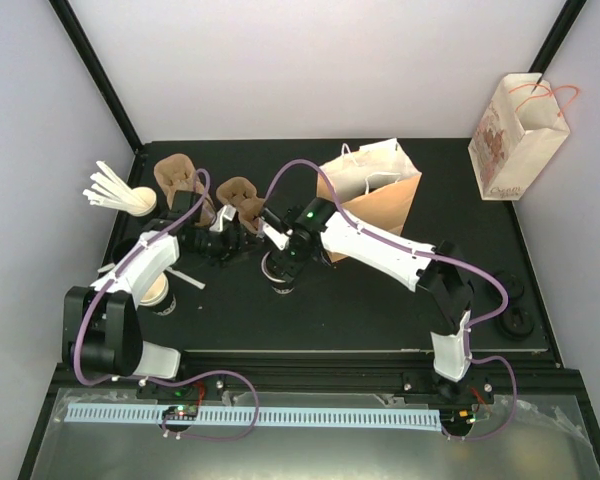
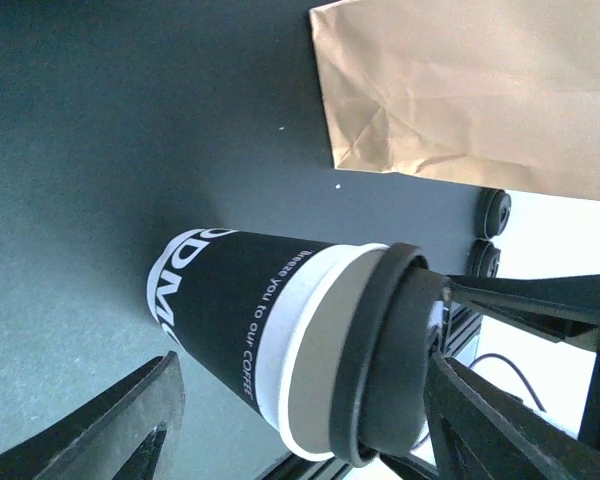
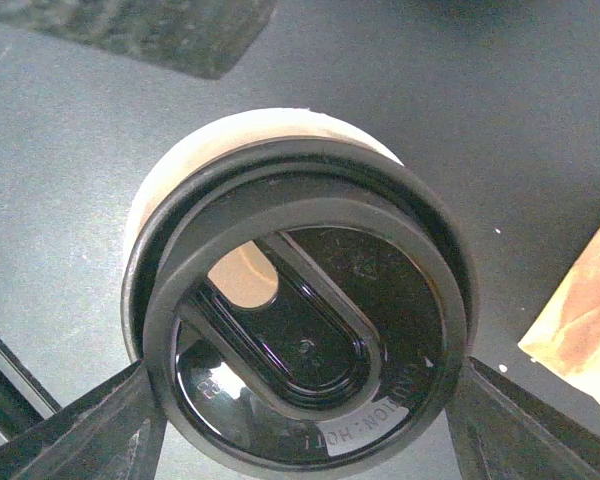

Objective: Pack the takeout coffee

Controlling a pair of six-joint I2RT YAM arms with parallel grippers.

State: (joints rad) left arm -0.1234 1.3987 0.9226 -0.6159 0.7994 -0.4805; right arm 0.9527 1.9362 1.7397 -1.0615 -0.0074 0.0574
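The black tabletop (image 1: 380,300) carried a tall brown paper bag (image 1: 380,195) with white handles. Just in front of the bag stood the white paper cup (image 2: 230,310) with a black printed wrap. The left gripper (image 2: 302,372) was beside the cup, jaws wide and not touching it. The right gripper (image 3: 305,400) clasped the round black plastic lid (image 3: 380,300), which sat askew on the cup's rim.

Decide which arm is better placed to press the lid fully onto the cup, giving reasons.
Right, probably: the right gripper grips the lid from above the cup, while the left gripper is beside the cup, suited to steadying it.
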